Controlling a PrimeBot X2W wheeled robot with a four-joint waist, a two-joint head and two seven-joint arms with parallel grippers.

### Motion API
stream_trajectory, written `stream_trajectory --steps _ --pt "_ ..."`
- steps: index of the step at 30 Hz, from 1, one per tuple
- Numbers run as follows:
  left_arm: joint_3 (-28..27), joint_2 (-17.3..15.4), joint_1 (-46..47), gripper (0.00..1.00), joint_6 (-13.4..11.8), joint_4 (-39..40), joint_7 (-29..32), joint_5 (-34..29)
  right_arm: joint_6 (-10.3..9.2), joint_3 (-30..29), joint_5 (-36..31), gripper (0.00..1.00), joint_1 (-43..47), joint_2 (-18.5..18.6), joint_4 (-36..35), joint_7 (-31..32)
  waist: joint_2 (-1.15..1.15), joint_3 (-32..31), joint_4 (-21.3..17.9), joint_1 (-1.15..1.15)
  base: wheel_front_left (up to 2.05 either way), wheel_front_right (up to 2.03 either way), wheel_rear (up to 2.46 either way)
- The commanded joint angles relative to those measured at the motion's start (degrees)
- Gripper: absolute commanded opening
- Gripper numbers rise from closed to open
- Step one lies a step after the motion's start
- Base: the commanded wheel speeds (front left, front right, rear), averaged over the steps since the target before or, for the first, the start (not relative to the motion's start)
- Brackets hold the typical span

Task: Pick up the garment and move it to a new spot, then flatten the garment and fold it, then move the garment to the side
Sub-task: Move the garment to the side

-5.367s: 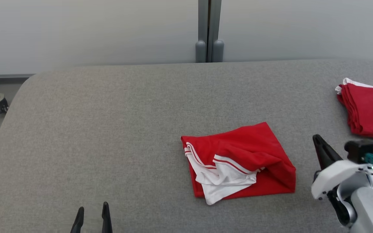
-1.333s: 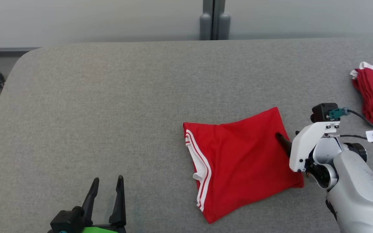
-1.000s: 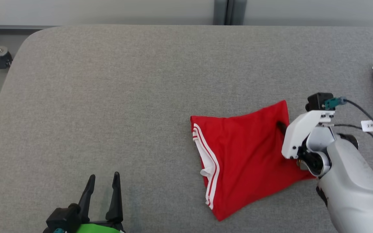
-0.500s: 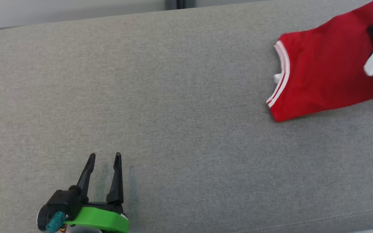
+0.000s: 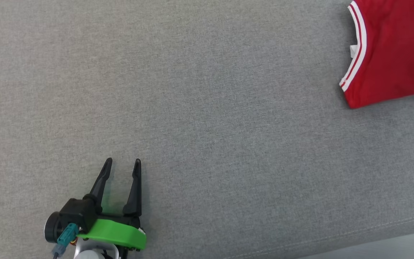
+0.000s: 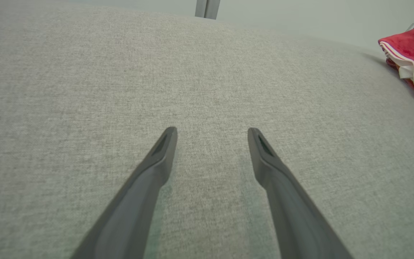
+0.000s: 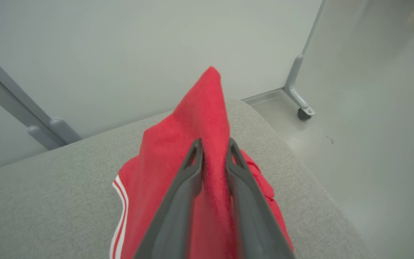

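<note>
The garment (image 5: pixel 394 54) is red with white stripes along its left edge and lies folded on the grey padded table (image 5: pixel 207 118), at the upper right of the head view. In the right wrist view my right gripper (image 7: pixel 215 141) is opening on the garment (image 7: pixel 203 108). A peak of red cloth stands up between and beyond its fingers near the table's corner. My left gripper (image 5: pixel 122 160) rests open at the lower left, far from the cloth. Nothing is between the left gripper (image 6: pixel 211 130) tips, and the garment (image 6: pixel 413 54) shows at that view's right edge.
The table's front seam (image 5: pixel 372 230) runs along the lower right of the head view. Past the table's rounded corner (image 7: pixel 282 144) lie bare floor and a panel foot with a caster (image 7: pixel 303 114). More rumpled red cloth (image 7: pixel 261 180) lies under the garment.
The head camera has swung down and left, so the garment now sits at the picture's upper right. The right arm has left that view. The left gripper has stayed open.
</note>
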State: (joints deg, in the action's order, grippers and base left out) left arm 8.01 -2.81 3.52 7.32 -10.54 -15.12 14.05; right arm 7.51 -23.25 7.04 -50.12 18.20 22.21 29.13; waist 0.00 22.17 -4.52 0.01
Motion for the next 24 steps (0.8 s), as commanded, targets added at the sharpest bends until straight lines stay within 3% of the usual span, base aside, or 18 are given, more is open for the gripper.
stream_trajectory --steps 1,7,15,24 --pt "-0.4 -0.2 -0.8 1.00 0.2 0.0 0.0 -0.2 -0.04 -0.7 -2.0 1.00 0.0 0.7 -0.5 -1.0 0.00 -0.3 0.5 -0.01 0.00 0.00 0.00" --pt "-1.7 -0.2 -2.8 1.00 0.2 0.5 0.0 0.6 -0.05 0.1 -5.4 1.00 3.9 2.5 -4.7 -7.1 0.00 -2.8 0.8 -0.01 0.00 0.00 0.00" --pt "-3.9 -0.2 -6.9 1.00 0.2 2.2 0.0 2.4 -0.05 8.9 0.3 1.00 18.4 1.5 -12.6 -19.9 0.00 -11.5 1.8 -0.01 0.00 0.00 0.00" --pt "-5.4 -0.2 -12.8 1.00 -1.9 4.8 0.0 4.0 -0.07 14.8 0.6 1.00 40.5 -4.2 -13.7 -38.5 0.00 -20.2 4.0 -0.01 0.00 0.00 0.00"
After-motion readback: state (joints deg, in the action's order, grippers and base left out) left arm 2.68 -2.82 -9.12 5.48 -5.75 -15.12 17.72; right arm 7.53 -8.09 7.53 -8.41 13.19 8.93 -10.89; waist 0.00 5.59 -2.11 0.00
